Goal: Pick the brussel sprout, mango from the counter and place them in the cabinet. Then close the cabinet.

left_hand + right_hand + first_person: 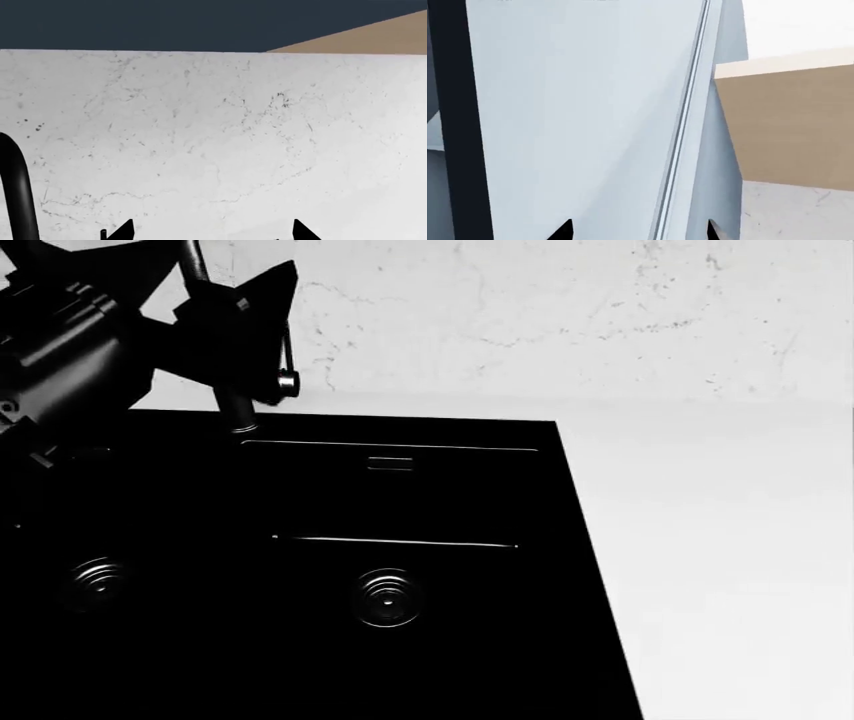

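Right end effector [637, 231], its two tips parted and gripping nothing, faces a pale blue-grey cabinet door [580, 115] edge-on, while the left end effector [212, 232], equally unladen, points at the marbled wall [213, 140]; neither sprout nor mango is in view.

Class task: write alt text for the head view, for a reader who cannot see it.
A black double-basin sink with two round drains fills most of the view, set in a plain white counter. The robot's dark left gripper hangs at upper left near the black faucet, before a white marbled wall.
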Controlling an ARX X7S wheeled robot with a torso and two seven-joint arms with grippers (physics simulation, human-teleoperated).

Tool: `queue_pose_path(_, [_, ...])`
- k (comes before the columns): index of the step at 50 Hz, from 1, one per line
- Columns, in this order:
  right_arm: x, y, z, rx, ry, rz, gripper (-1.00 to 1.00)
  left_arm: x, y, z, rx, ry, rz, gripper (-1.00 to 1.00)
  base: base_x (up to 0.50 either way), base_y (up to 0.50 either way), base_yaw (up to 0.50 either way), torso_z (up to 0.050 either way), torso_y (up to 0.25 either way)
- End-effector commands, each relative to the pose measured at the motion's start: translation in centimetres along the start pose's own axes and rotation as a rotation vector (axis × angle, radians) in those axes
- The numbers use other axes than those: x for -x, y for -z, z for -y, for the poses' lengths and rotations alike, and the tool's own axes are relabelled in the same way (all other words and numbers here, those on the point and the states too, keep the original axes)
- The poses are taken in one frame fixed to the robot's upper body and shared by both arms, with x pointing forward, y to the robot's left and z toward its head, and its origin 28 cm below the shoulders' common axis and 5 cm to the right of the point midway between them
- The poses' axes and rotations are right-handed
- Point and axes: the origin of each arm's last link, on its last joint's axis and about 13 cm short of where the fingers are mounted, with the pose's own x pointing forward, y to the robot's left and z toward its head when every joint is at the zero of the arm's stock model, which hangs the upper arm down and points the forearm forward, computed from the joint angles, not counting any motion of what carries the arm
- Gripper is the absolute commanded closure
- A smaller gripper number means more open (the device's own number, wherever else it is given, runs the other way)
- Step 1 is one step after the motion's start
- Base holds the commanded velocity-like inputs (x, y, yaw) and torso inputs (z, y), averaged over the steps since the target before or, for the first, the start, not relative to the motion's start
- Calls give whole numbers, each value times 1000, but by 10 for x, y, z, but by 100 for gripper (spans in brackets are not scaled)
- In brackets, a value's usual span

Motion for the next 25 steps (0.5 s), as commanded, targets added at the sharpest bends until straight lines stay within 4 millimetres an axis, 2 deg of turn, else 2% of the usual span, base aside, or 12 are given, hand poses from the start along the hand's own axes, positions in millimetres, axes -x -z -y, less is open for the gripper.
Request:
queue_pose_path(1, [-41, 12, -22, 14, -160, -50, -100, 1, 5, 1, -8, 12, -18, -100, 0, 4, 6, 0, 0])
queue_pose_path(11, [-59, 17, -29, 4, -221, -62, -100, 3, 6, 4, -9, 39, -15, -100, 1, 4, 7, 2, -2])
queue_pose_path(25, [-78, 35, -43, 35, -380, -233, -100, 3, 6, 3, -11, 41, -15, -100, 3, 5, 6, 1, -7])
